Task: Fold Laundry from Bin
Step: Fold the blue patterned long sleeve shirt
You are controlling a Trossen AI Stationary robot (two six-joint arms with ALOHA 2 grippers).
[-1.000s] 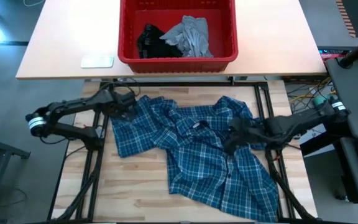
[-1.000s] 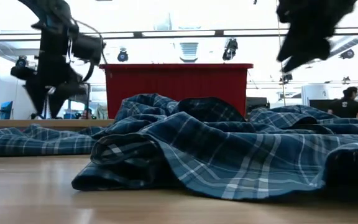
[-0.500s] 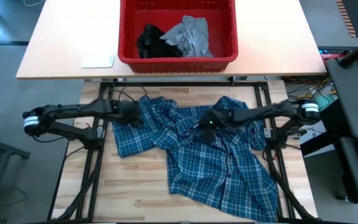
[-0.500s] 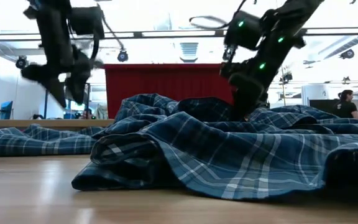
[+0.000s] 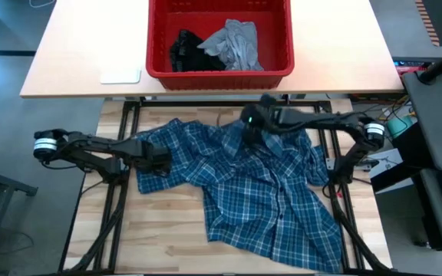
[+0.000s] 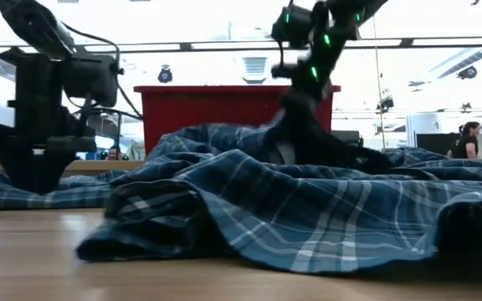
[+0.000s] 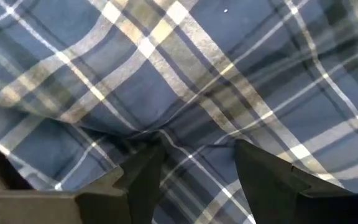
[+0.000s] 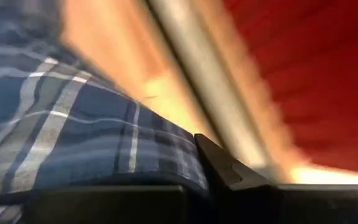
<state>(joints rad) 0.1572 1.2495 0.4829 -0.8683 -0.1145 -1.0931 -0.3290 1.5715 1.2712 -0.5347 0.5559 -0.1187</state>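
Pinching the plaid shirt (image 5: 259, 192) near its far edge, your right tool (image 5: 253, 134) was pressed together on fabric. Your left tool (image 5: 162, 159) sat spread over the shirt's left side. The shirt lay crumpled on the counter (image 5: 167, 238), near the red bin (image 5: 219, 74).

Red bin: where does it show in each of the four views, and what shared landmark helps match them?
High view: red bin at top centre, on the far table.
Low view: bin centre background, behind the plaid shirt.
Left wrist view: not in it.
Right wrist view: blurred red wall beyond the shirt.
Shared landmark: the plaid shirt.
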